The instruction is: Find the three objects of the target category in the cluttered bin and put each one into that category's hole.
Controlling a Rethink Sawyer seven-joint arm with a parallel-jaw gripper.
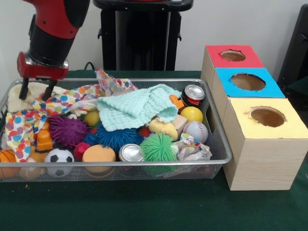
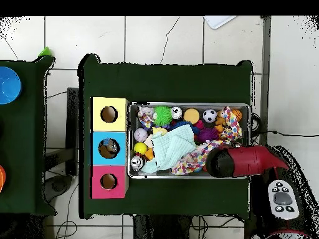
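So the red and black arm comes down at the far left corner of the wide silver wire-mesh bin [image 1: 217, 144], and its gripper [image 1: 36, 89] hangs with the two dark fingers spread apart, clamped on nothing, tips just above a cream fuzzy cloth [image 1: 19, 98] and the edge of a polka-dot fabric [image 1: 72, 98].

The bin is packed: a mint green knitted cloth [image 1: 134, 108] is draped over the middle, with a purple spiky ball [image 1: 67, 130], a blue spiky ball [image 1: 115, 137] and a green spiky ball [image 1: 159, 147] near it. A silver drink can [image 1: 131, 153] lies at the near rim, another can with a red side [image 1: 193, 94] sits at the far right, plus a baseball [image 1: 196, 131], a yellow ball [image 1: 191, 114] and a small soccer ball [image 1: 59, 156].

I can't spot any clear crinkly plastic containers in the pile from either view.

Right of the bin stand three pale wooden boxes in a row. The blue-topped one sits in the middle, and its round hole [image 1: 248, 82] seems to have something inside in the overhead view, can't tell what.
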